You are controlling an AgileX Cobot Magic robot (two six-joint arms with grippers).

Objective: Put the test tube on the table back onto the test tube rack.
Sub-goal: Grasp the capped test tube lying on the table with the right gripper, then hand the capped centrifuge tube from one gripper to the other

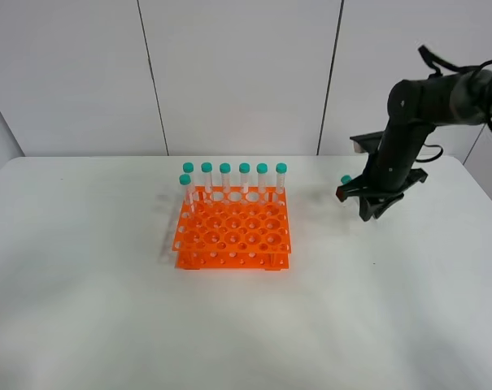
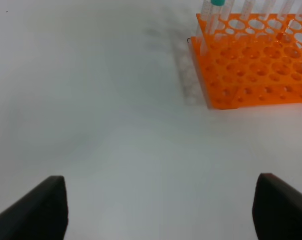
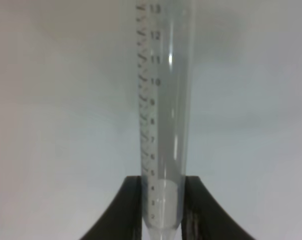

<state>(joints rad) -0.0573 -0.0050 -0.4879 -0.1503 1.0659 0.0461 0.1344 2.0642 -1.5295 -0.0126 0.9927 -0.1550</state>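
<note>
Tube (image 3: 160,100) sits pinched between the fingers (image 3: 122,210) of the right gripper (image 3: 163,207), which are closed tight on its lower end, just above the pointed tip. On the right wrist feed I can read the printed graduations running up the clear wall away from the camera. The upper part runs out of frame, though, and the very tip is cut off at the picture's edge.

From the high camera all I get of it is the teal cap (image 1: 346,179), poking out beside the black arm (image 1: 408,122). It is to the right of the rack (image 1: 233,236) and well apart from it — the clear body is lost behind the gripper. Whether the tube touches the table (image 1: 107,309) or hangs just over it, I cannot tell from either feed.

The orange rack stands flat on the white table near the middle. Seven other tubes (image 1: 234,180) stand upright in it: six along the back row and one at the left end of the next row forward.

I see the left gripper (image 2: 163,207) only through its own wrist camera. Its two dark fingertips stand wide apart, both cropped by the frame, with only bare table between them — it grips nothing. Ahead of it lies one end of the rack, where most of the tubes are cut off above their lower halves.
</note>
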